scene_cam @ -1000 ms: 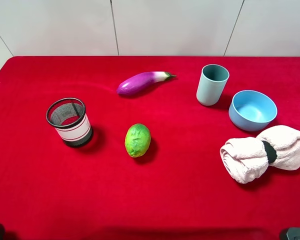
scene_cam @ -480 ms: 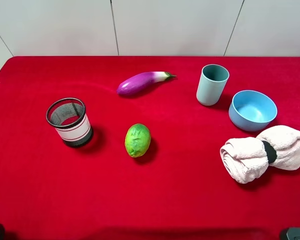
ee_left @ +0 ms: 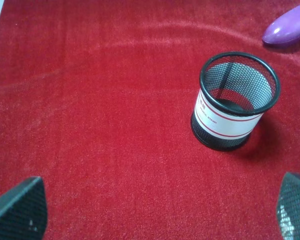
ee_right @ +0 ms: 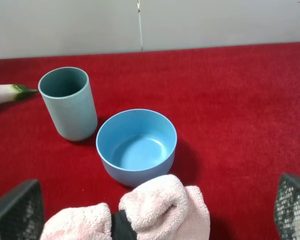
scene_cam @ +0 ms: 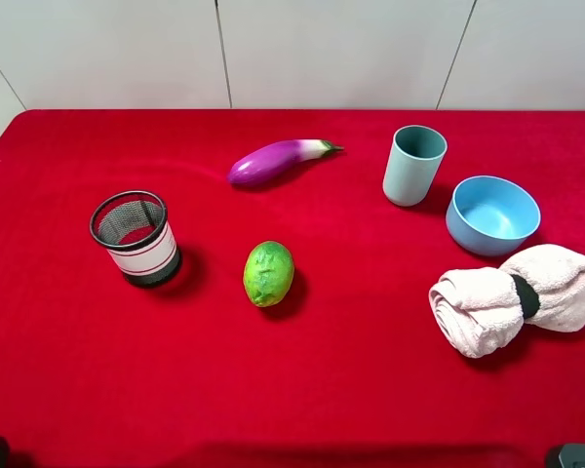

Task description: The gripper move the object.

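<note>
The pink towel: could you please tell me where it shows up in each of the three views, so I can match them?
Exterior high: the towel lies at the right edge, just in front of the blue bowl.
Left wrist: not in view.
Right wrist: the towel sits at the bottom centre, cut off by the frame.
Shared landmark: the blue bowl, right behind the towel in both views that show it.
</note>
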